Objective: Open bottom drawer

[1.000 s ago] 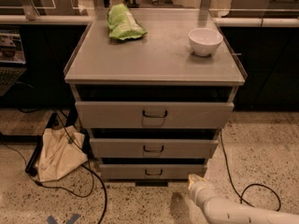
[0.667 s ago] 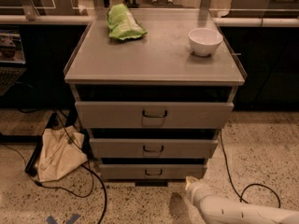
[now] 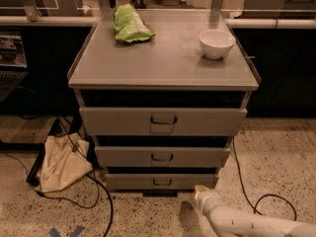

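below the right end of the bottom drawer hangs the hand, apart or together i cannot tell.

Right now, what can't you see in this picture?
Camera view:
- Inside the bottom drawer: hidden behind its front and the middle drawer.
- The tool, low by that drawer's right corner: its front is hidden by its own body.
- The arm: cut off by the bottom-right edge.

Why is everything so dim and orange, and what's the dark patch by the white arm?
Camera view: warm, dim light tints everything; the patch is likely the shadow of the gripper, which sits near the floor by the right corner of the bottom drawer; the bowl looks brightest.
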### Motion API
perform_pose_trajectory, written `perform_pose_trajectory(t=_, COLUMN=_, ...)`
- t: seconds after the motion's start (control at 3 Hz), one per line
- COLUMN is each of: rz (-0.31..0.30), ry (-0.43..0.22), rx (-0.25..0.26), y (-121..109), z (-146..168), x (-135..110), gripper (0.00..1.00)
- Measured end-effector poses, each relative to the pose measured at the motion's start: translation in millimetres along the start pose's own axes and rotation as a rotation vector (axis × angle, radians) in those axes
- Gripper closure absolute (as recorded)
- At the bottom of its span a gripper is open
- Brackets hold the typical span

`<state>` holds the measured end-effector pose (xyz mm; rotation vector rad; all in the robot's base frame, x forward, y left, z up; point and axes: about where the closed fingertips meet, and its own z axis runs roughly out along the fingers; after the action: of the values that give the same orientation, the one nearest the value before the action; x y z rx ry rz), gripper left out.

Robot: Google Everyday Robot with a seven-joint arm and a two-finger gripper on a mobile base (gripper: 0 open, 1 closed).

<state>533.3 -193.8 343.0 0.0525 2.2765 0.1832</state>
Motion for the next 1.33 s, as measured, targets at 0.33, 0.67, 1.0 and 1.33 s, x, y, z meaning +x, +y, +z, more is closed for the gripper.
perform_pose_trajectory(t=0.33, rz=-0.032, ry=-0.002, rx=-0.051, y=-13, z=47, x=9, gripper=1.0)
perform_pose_trajectory(t=0.67, rz=-0.032, ry=-0.002, rx=-0.051, y=-13, z=47, x=9, gripper=1.0)
perform_pose_trajectory(t=1.0, rz=-0.02, ry=-0.065, rx=-0.016, y=-20, z=61, x=0, gripper=1.0)
perform_pose_trajectory(t=1.33, rz=-0.018, ry=-0.181, rx=0.057, y=-45, z=102, x=-34, gripper=1.0)
